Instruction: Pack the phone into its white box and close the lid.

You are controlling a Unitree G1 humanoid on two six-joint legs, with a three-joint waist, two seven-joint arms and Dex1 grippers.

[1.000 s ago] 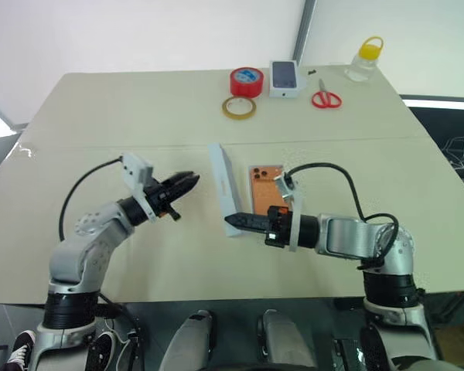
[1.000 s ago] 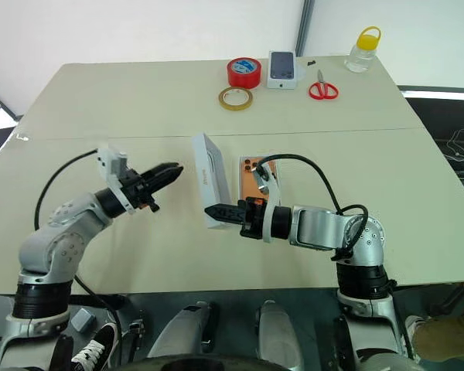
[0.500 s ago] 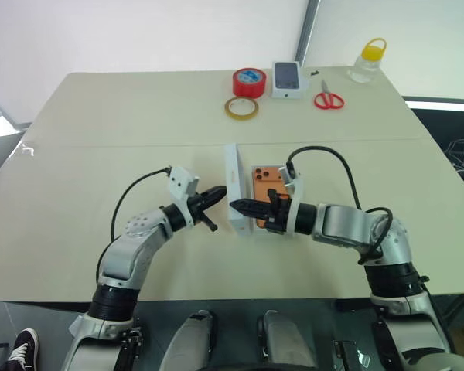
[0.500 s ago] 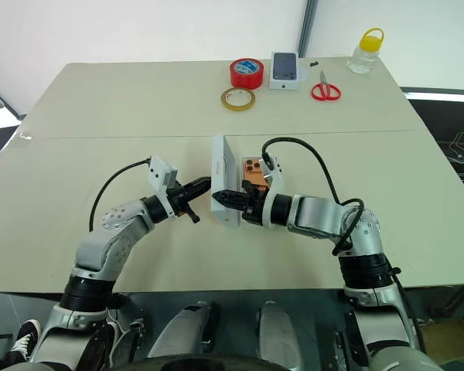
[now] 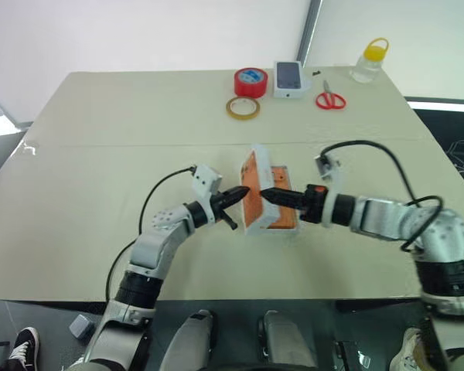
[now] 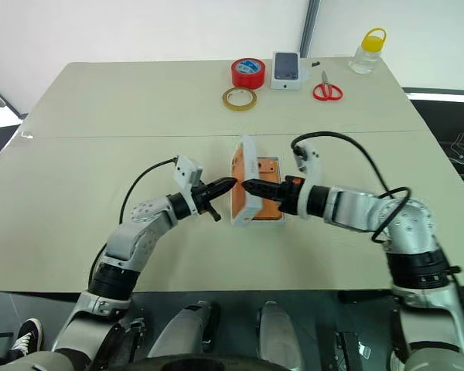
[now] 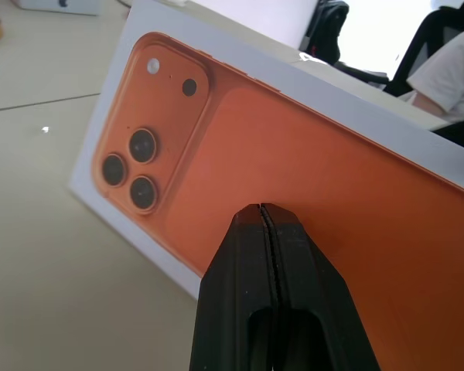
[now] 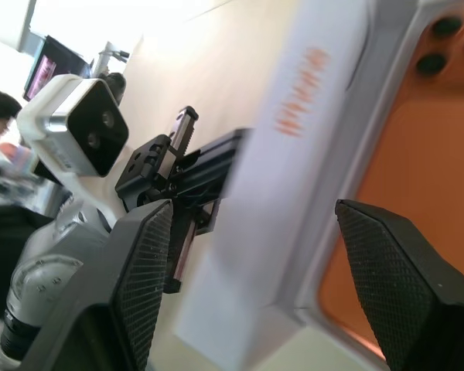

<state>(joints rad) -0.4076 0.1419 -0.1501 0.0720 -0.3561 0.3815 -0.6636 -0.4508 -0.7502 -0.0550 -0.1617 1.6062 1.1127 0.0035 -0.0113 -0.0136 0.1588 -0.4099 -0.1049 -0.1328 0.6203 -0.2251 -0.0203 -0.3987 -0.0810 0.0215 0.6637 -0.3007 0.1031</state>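
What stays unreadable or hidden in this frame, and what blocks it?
- The phone and the white box under it: in the head views, partly behind the tilted lid and the right hand.
- Whether the left hand touches the lid: its shut fingers cover the contact in the left wrist view.
- Side print on the lid: blurred, right wrist view.

A pale beige table (image 5: 100, 154) with a seam across it stands before a white wall (image 5: 139, 31).

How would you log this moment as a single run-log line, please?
phone: in white box | lid: tilted on edge over box, not closed | left pincer: shut, against lid's printed face | right pincer: open, at lid
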